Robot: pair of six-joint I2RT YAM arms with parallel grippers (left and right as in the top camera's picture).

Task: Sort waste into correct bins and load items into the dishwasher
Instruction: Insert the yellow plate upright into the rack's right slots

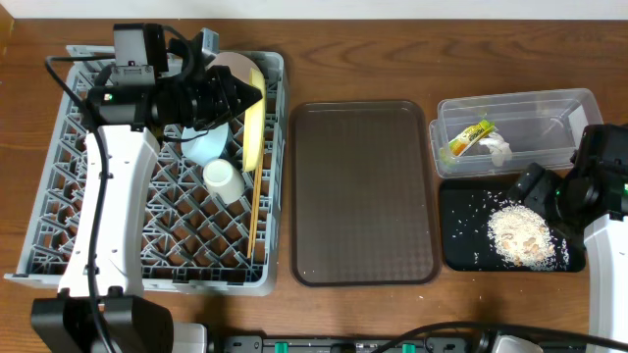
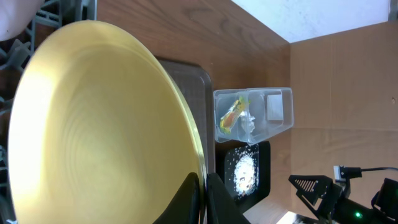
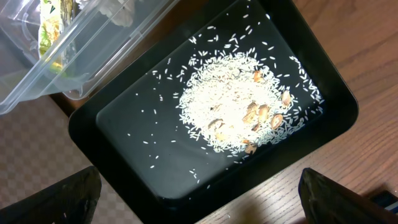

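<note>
Plate (image 2: 93, 124), wooden table (image 2: 186, 31), white wall (image 2: 311, 12)

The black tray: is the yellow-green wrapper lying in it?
No, the wrapper lies in the clear tub; the black tray holds only pale food scraps.

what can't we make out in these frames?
Overhead: the left arm covers part of the blue bowl.
Overhead: the chopsticks are too thin to count.
Left wrist: the plate fills the left half of the view and hides most of the rack; the bottom edge cuts off the left gripper, shut on the plate's rim.
Right wrist: the top edge cuts off the tub and the wrapper inside.
</note>
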